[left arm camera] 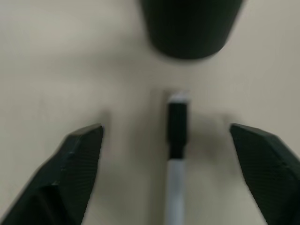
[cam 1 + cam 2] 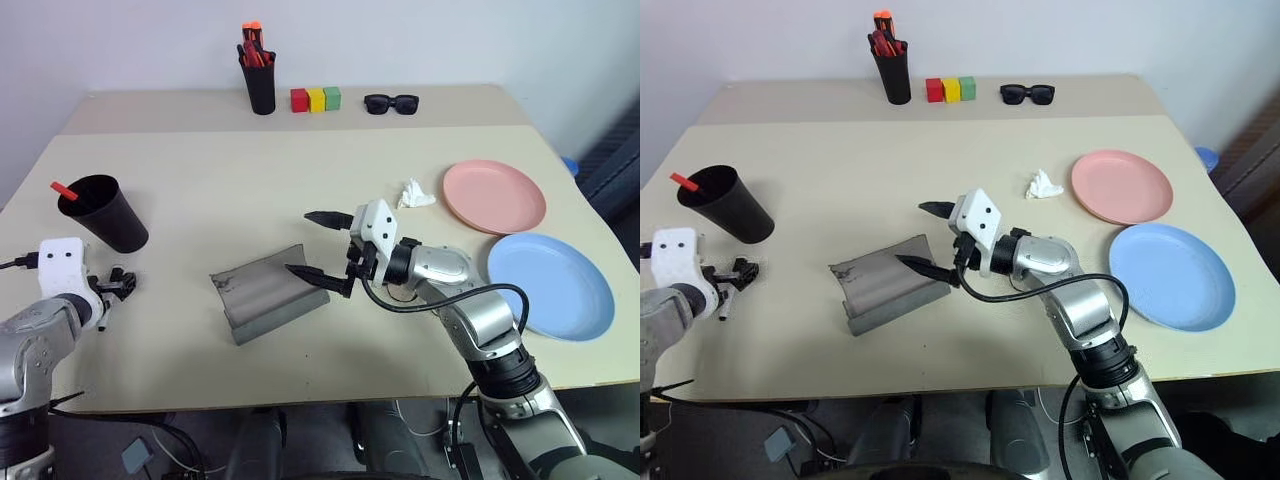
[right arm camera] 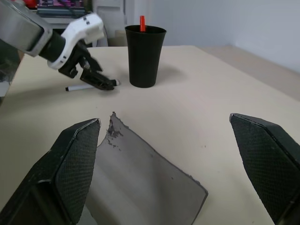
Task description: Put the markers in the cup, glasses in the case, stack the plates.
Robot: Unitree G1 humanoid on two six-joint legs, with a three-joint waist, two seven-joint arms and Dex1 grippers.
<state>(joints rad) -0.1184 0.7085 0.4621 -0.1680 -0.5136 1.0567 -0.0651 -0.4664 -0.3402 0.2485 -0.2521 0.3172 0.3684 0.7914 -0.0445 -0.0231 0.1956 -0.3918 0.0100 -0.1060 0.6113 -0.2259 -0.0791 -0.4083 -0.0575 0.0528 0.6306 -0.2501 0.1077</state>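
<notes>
Both jaws are held wide open, with nothing gripped. Between the left gripper's (image 1: pixel 168 154) fingers, the white marker (image 1: pixel 176 159) is seen flat on the table (image 2: pixel 200 190), near the cup (image 2: pixel 105 212). It looks light, stiff and slippery, so its middle should be pinched. The right gripper (image 2: pixel 315 245) is held over the open case (image 2: pixel 265 292).

even, bright overhead light is seen; soft short shadows are cast on the table (image 2: pixel 300 180). the left wrist view is blurred throughout.
</notes>
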